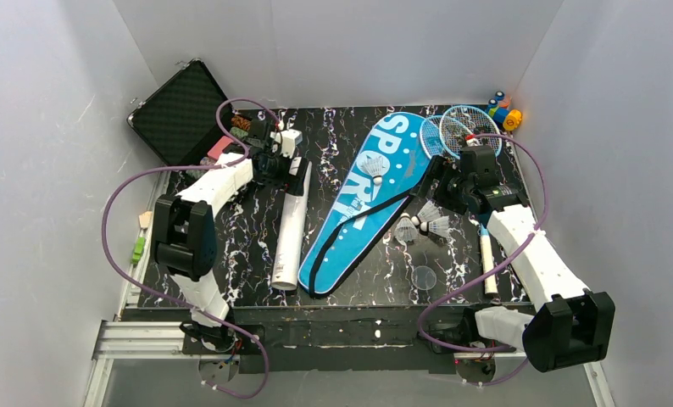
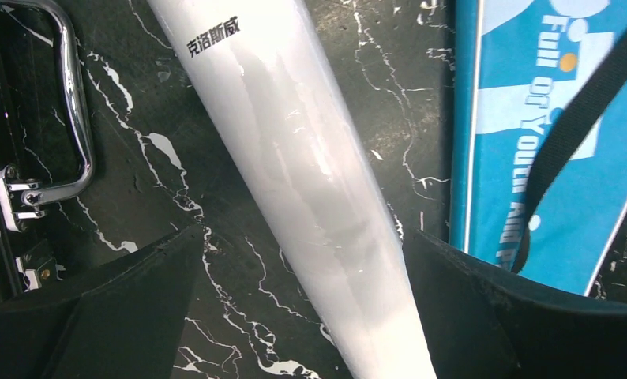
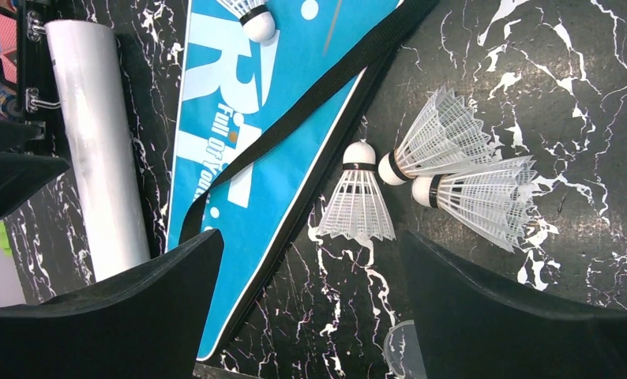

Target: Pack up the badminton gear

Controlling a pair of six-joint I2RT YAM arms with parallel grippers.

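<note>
Got the left tool [image 2: 302, 253] spread wide, straddling the tube [image 2: 287, 150], left of the bag [image 1: 350, 231]. Same spread on the right tool [image 3: 310, 245], by three shuttlecocks [image 3: 358, 204] right of it.

Cannot follow the rackets [image 1: 456, 131] down their shafts under the right arm [image 1: 528, 246]. Cannot see either end of the white tube [image 2: 294, 174], nor most of the blue bag [image 2: 516, 158], cut by the left wrist view's edges. Cannot make out the small toy [image 1: 504, 113].
</note>
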